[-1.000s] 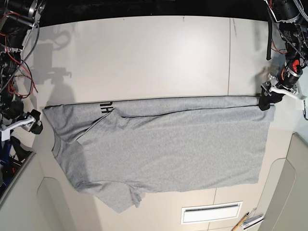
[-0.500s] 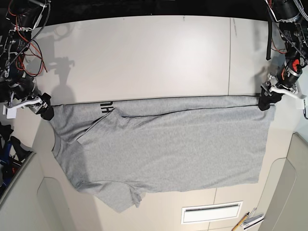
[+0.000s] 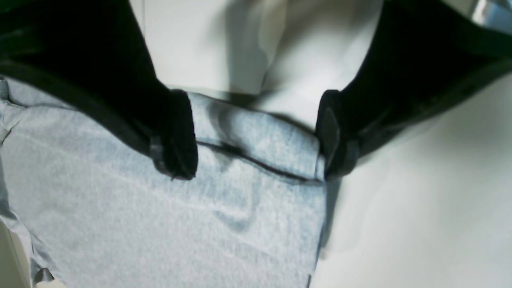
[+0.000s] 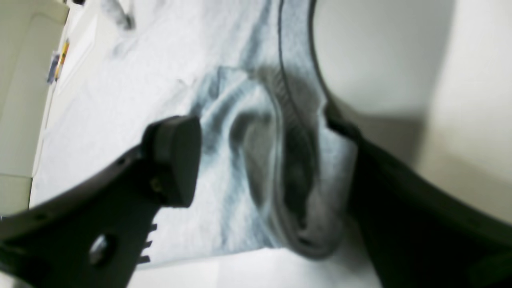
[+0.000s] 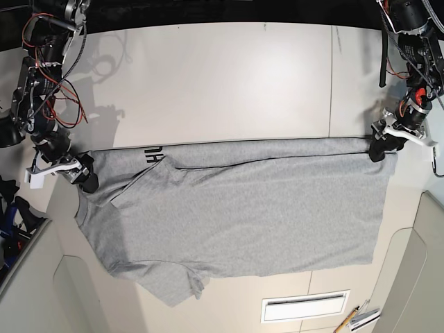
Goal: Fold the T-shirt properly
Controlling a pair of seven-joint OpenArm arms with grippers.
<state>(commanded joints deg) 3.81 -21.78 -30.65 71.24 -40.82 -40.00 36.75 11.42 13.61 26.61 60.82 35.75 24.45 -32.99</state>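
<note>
1. The pale worktop (image 5: 208, 83) is the largest thing, stretching beneath and around the T-shirt (image 5: 243, 215).
2. The T-shirt, heather grey, lies across the worktop with a long strip along its upper edge in the base view, divided from the broad part by a dark crease. Its fabric bunches toward the right arm's side, and a crumpled piece hangs out at the lower edge there.
3. The right end effector (image 4: 272, 168) is at the T-shirt's upper corner on the right arm's side. Its fingers are spread wide, with raised, curled cloth between them.
4. The left end effector (image 3: 258, 156) is at the opposite upper corner of the T-shirt. Its fingers stand wide apart, one over the cloth and the other beside the strip's end.
5. A white rectangle (image 5: 304, 306) lies just below the T-shirt's lower edge in the base view.
6. An orange pen-like item (image 5: 347, 320) lies below the T-shirt, toward the left arm's side.
7. A small patch of black lettering (image 5: 154, 154) shows on the T-shirt's upper strip, nearer the right end effector.
</note>
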